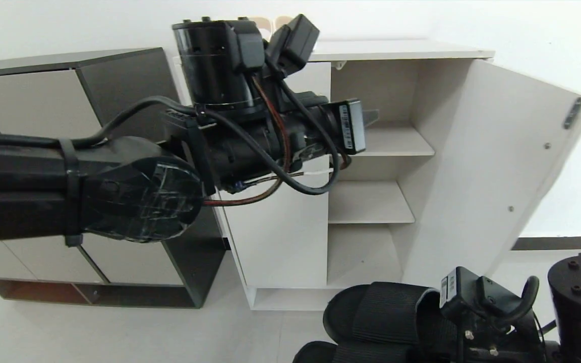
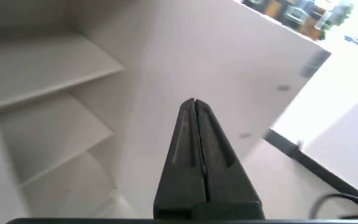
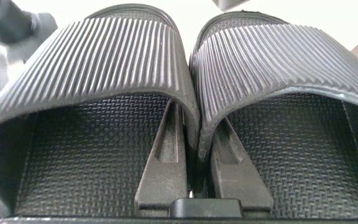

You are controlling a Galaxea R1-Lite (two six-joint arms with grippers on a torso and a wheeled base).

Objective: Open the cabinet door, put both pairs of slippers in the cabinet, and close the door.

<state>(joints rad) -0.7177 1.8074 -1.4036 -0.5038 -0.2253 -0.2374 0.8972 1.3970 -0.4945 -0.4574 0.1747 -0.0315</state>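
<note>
Right hand [image 3: 196, 124] clamped on a pair of black ribbed rubber slippers [image 3: 104, 68], a finger inside each, pinching their touching inner walls; long axis runs straight out from it. White wooden cabinet [image 1: 401, 50], door [image 1: 497, 166] open, lies ahead, bottom shelf [image 1: 361, 257] nearest. Left hand [image 2: 194, 109] clenched, empty, beside upper shelves [image 1: 396, 141].

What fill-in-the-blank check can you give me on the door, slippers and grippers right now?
The cabinet door stands ____.
The right gripper is shut on a pair of ____ slippers.
The left gripper is ____ and holds nothing.
The slippers are ____ the cabinet, not on its shelves.
Missing words: open; black; shut; outside.
</note>
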